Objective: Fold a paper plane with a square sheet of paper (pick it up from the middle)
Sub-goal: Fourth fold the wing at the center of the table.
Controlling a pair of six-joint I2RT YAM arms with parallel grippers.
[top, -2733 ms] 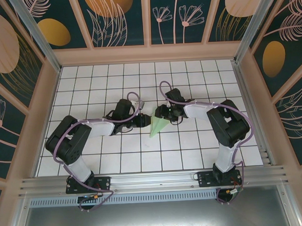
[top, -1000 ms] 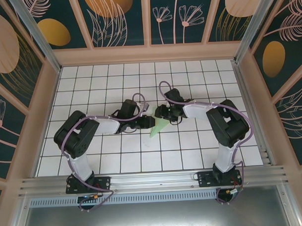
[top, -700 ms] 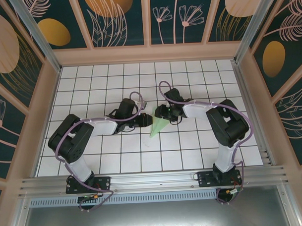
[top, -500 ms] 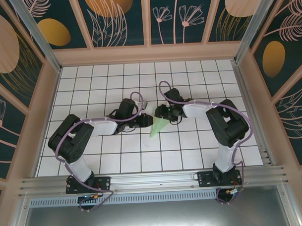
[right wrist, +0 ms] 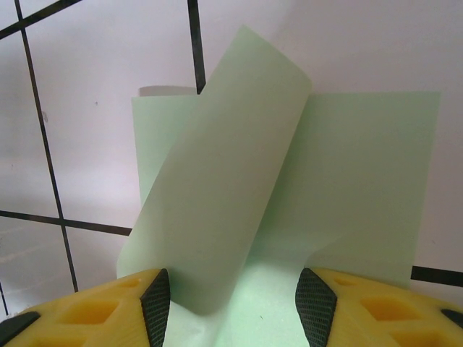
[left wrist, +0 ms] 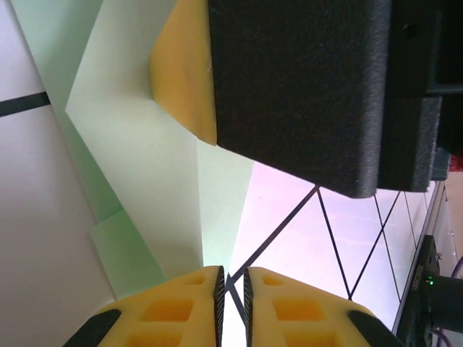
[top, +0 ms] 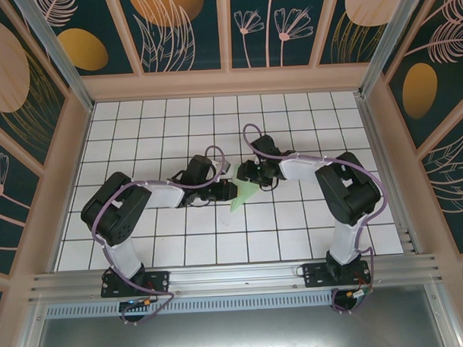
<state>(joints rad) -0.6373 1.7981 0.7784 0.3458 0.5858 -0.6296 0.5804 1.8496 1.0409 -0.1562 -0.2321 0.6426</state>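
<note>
Pale mint-green paper plane (top: 241, 196), partly folded w/ sharp creases, lies on the white table w/ black grid lines (top: 165, 244), about mid-table btwn the two arms, narrow end pointing toward the near edge. Left gripper (top: 227, 189), black w/ yellow foam pads, comes in low from the left and sits at the paper's left edge. In left wrist view the left gripper (left wrist: 231, 275) has its pads almost together, just a thin slit btwn them; a narrow green strip of the paper plane (left wrist: 137, 159) runs down to the tip of one pad, grid line visible at the mouth of the slit, so can't tell if any paper is actually pinched. Same view: one black finger of the right gripper w/ its yellow pad (left wrist: 181, 72) is down on the paper, touching it near a crease. Right gripper (top: 245, 177) reaches in from the right, over the wide far end of the paper. Right wrist view: right gripper (right wrist: 235, 289) jaws well apart, the paper plane (right wrist: 362, 188) lying flat btwn and beyond the pads; nothing clamped, fingertips resting at the paper's surface. A loose flap (right wrist: 224, 181) of the same paper lifts off the flat layer and curls over to the left, not creased down, its base near the left-hand pad. Table (right wrist: 94, 108) shows beside and beyond the paper.
</note>
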